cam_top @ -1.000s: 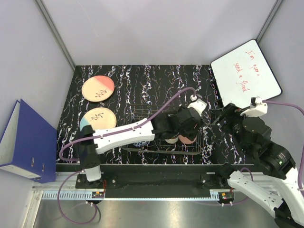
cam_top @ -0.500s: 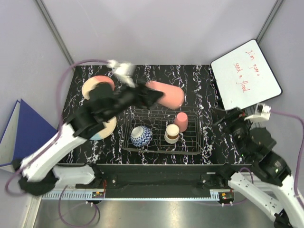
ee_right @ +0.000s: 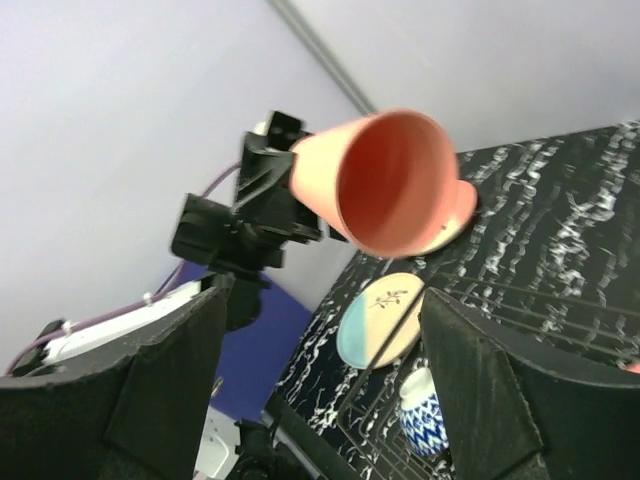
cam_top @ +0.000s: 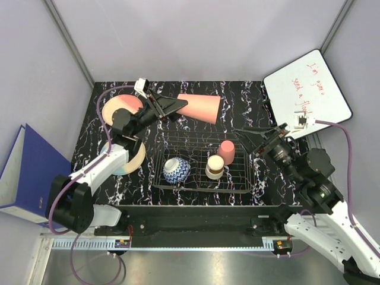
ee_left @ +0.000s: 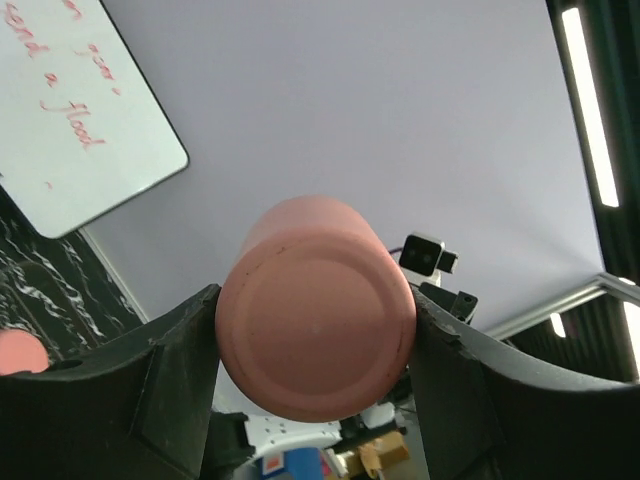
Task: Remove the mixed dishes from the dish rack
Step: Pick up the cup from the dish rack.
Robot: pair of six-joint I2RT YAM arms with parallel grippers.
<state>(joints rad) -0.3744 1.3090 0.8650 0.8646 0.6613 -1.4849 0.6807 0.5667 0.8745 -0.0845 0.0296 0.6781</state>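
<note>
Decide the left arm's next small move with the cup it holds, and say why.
Likely hold the cup sideways, its open end toward the right gripper, for that gripper to take. The left gripper clamps its base, and it lies sideways in the air, already out of the rack, so handing it to the approaching right gripper seems the next step.

— What is the desk (cam_top: 237,95) like?
— Black, veined with white marbling.
— What lies on it?
— The dish rack (cam_top: 193,145) sits near the front middle. To its left two plates lie flat and apart: a pink-and-cream plate (cam_top: 119,104) toward the back, and a light blue-and-cream plate (ee_right: 385,318) nearer the front, just beside the rack.
— And the whiteboard (cam_top: 309,89)?
— At the right rear corner; I cannot tell whether it rests on the desk.
</note>
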